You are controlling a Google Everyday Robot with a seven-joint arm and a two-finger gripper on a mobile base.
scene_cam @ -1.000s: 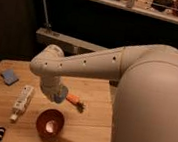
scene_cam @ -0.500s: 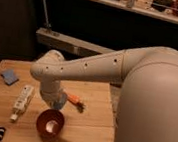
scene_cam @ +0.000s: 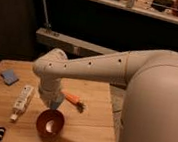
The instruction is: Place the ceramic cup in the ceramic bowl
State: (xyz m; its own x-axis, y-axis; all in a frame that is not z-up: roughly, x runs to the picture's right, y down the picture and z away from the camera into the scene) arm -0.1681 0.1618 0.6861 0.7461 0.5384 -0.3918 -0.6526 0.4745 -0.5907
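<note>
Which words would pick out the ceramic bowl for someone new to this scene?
Start at the wooden table; near its front edge, just below the arm's hand, sits the ceramic bowl. It is the only round, reddish-brown thing, unlike the long orange carrot and the white bar beside it.

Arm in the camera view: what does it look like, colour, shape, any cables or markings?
The arm is a smooth cream-white shell: a thick rounded tube narrowing from a bulky shoulder to a bulbous wrist, with small dark dots along it. No cables or lettering show. The gripper sits below the wrist, above the ceramic bowl, mostly hidden.
</note>
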